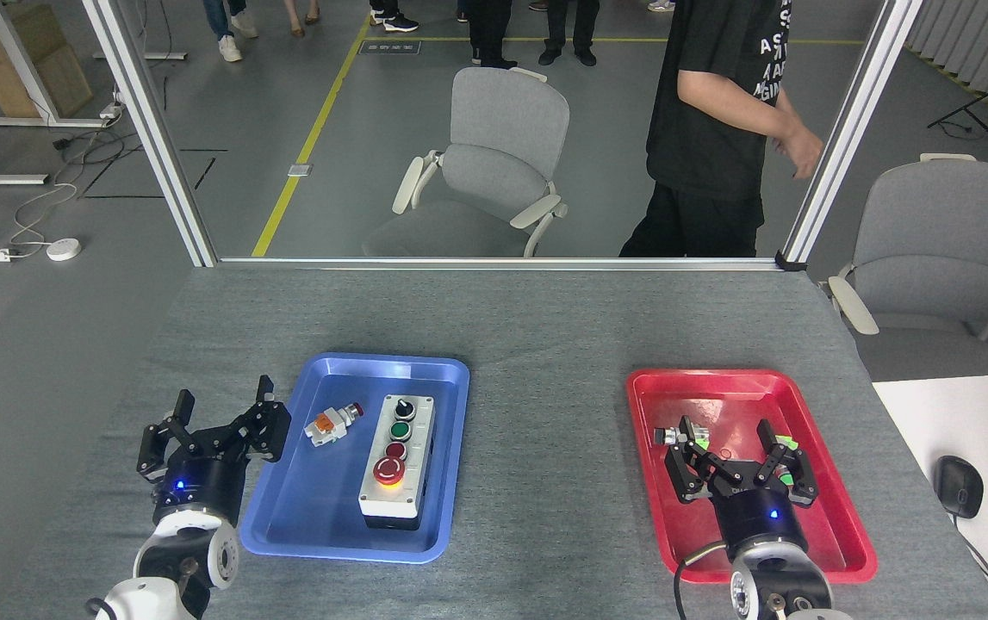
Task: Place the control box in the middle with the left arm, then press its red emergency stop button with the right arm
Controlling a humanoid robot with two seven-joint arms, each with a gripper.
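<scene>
Two hands of mine hover low over the bench (545,319), both with fingers spread apart and empty. My left hand (220,416) hangs just outside the blue tray (450,448), to its left. Inside that tray lies the control box (397,461), to the right of this hand, its red emergency stop button (388,470) nearest me. My right hand (735,455) hangs above the red tray (829,482), well apart from the box.

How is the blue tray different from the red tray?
The blue tray sits on the left side of the table; the red tray sits on the right. The blue tray holds the control box and a small white-and-orange switch part; the red tray holds only small parts. The right gripper hovers over the red tray, while the left gripper is beside the blue tray. Both are rectangular with rounded corners.
</scene>
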